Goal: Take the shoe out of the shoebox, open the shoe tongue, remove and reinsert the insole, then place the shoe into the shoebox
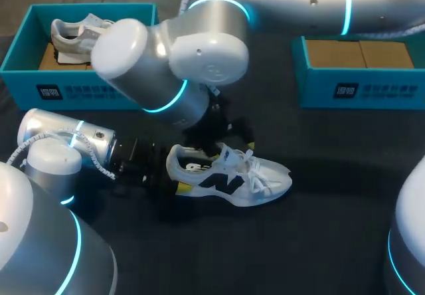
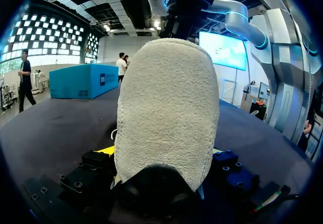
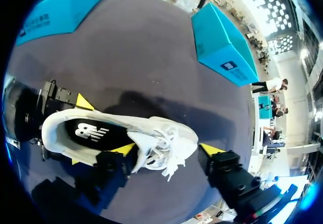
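So the shoe (image 1: pixel 229 175) is out of its box and standing upright on the table (image 1: pixel 332 228) in front of me, so I'd call step one done. The left gripper (image 2: pixel 161 151) is clamped on the heel from both sides. The right gripper (image 3: pixel 167 149) hangs over the laces (image 3: pixel 164 156) with its fingers spread, holding nothing. The insole (image 3: pixel 91 132) sits flat inside, and I honestly can't tell if it's been pulled and put back or not touched yet, so my guess is the tongue and insole work is what's left, then boxing it. The empty shoebox (image 1: pixel 358 86) sits off to the right, well apart from the shoe. The other shoebox (image 1: pixel 80 89) holds a second shoe (image 1: pixel 73 32). The main obstacle is the right arm (image 1: pixel 199 56), which crosses low over the middle.
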Controlling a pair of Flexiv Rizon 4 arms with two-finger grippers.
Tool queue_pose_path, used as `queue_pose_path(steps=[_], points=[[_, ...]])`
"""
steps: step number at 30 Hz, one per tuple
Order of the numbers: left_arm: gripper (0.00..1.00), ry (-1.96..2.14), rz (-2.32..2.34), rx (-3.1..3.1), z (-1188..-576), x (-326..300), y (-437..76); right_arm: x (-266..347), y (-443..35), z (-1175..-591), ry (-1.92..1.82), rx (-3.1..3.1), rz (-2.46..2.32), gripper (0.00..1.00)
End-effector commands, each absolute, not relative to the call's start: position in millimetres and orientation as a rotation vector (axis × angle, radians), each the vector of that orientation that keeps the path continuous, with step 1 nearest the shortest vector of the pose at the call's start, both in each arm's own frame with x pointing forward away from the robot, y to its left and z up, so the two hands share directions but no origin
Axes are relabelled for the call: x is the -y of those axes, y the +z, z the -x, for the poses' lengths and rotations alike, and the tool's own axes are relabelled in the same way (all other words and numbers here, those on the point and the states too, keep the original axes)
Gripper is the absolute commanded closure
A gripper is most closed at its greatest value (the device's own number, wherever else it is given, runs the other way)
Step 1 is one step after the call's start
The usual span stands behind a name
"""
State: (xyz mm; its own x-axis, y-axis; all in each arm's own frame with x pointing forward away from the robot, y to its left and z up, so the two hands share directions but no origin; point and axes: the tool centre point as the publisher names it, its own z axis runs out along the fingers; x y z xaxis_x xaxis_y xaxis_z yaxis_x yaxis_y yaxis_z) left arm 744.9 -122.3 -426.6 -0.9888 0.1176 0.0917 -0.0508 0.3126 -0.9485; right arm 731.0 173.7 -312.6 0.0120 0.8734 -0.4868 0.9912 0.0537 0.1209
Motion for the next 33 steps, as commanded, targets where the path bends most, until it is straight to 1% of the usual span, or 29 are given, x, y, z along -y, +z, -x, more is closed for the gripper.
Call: queue_pose_path(steps=[1,6,8,13,14,16,17,25,33], points=[[1.00,1.761,0.060,2.427,-746,122,-429,-167,-311,-726,-0.134,-1.361,-2.293,0.55],[1.00,1.761,0.060,2.427,-746,122,-429,-166,-311,-725,-0.132,-1.402,-2.305,0.56],[1.00,1.761,0.060,2.427,-746,122,-429,-168,-312,-722,-0.121,-1.420,-2.315,0.61],[1.00,1.761,0.060,2.427,-746,122,-429,-175,-319,-716,-0.119,-1.468,-2.331,0.62],[1.00,1.761,0.060,2.427,-746,122,-429,-179,-322,-713,-0.114,-1.488,-2.338,0.71],[1.00,1.761,0.060,2.427,-746,122,-429,-181,-324,-712,-0.113,-1.495,-2.342,0.87],[1.00,1.761,0.060,2.427,-746,122,-429,-183,-326,-710,-0.103,-1.510,-2.354,1.00],[1.00,1.761,0.060,2.427,-746,122,-429,-183,-320,-709,-0.067,-1.593,-2.360,1.00],[1.00,1.761,0.060,2.427,-746,122,-429,-166,-314,-717,-0.017,-1.800,-2.351,1.00]])
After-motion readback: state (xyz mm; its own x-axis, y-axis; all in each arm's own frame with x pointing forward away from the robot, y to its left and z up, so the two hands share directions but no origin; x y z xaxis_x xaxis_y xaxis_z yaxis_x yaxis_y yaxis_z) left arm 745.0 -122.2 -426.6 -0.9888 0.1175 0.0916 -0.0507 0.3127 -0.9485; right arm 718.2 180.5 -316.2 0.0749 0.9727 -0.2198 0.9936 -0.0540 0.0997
